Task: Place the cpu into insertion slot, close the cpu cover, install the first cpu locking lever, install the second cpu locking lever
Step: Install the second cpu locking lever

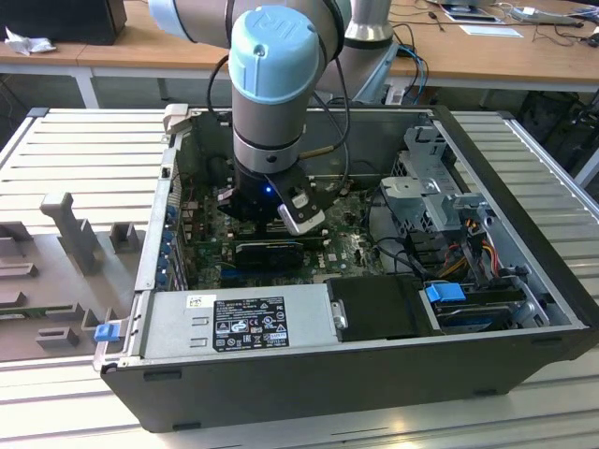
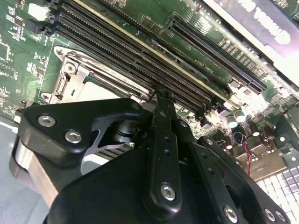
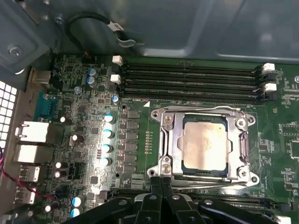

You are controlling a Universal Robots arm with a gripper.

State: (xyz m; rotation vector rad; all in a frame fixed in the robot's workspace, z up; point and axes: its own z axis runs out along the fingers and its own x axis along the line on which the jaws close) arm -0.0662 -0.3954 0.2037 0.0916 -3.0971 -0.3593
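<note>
The cpu, a pale silvery-beige square, lies in the insertion slot on the green board. The cpu cover, a silvery frame, lies flat over it, and the chip shows through its cut-out. My gripper is shut, its two black fingers pressed together with nothing visible between them. The fingertips sit at the socket's edge, by a corner screw. In the second wrist view the fingers reach down beside the socket frame. In the exterior view the gripper hangs low inside the open computer case.
Long black memory slots run beside the socket, and a row of capacitors stands on its other side. A black card, the power supply, a drive cage and loose cables crowd the case.
</note>
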